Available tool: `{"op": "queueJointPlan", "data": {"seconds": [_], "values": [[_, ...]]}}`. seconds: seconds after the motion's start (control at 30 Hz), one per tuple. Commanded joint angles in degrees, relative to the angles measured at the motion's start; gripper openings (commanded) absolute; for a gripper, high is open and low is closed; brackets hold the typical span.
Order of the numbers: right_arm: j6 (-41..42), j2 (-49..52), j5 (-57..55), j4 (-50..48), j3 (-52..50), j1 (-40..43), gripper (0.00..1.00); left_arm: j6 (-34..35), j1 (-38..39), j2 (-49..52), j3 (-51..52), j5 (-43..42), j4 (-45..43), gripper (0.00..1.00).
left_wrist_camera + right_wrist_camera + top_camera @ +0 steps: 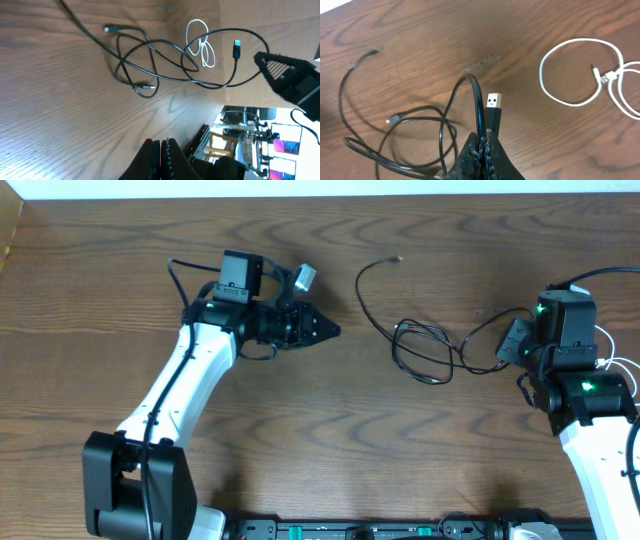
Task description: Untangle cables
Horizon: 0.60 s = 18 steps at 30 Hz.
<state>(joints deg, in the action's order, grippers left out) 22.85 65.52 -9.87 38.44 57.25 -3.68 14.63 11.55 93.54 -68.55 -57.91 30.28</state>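
Note:
The black cable lies in tangled loops mid-table, one end plug toward the far edge. My right gripper is shut on a loop of this cable, away from its USB plug, which shows past the fingertips. The white cable lies in loose loops to the right of that gripper, apart from the black loops in this view. My left gripper is shut and holds nothing, left of the black cable. In the left wrist view its fingertips press together above bare wood, with the black cable and the white cable farther off.
The wooden table spreads under both arms. The right arm's body stands at the right edge, where the white cable peeks out. The left arm reaches in from the front left. Past the table edge stand chairs and equipment.

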Motion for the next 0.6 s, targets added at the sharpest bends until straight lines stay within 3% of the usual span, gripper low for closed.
{"op": "queueJointPlan", "data": {"seconds": [0.0,0.1,0.2,0.37,0.57], "values": [[-9.3,-0.1,23.2,-4.4,0.7,0.4,0.01,-2.2,-0.7,0.4,-0.2,0.1,0.5,0.08],[-15.3,0.5,46.4,-11.1,0.7,0.3,0.01,-2.2,0.0,0.4,-0.2,0.1,0.5,0.08],[-15.3,0.9,56.9,-15.6,0.7,0.2,0.01,-2.3,1.2,0.4,-0.2,0.0,0.5,0.08],[-13.4,1.3,50.7,-14.6,0.7,0.2,0.01,-3.7,3.4,0.4,-0.2,0.0,0.5,0.13],[-13.5,1.2,52.0,-14.0,0.7,0.2,0.01,-5.0,5.3,0.4,-0.2,0.1,0.3,0.15]]}}
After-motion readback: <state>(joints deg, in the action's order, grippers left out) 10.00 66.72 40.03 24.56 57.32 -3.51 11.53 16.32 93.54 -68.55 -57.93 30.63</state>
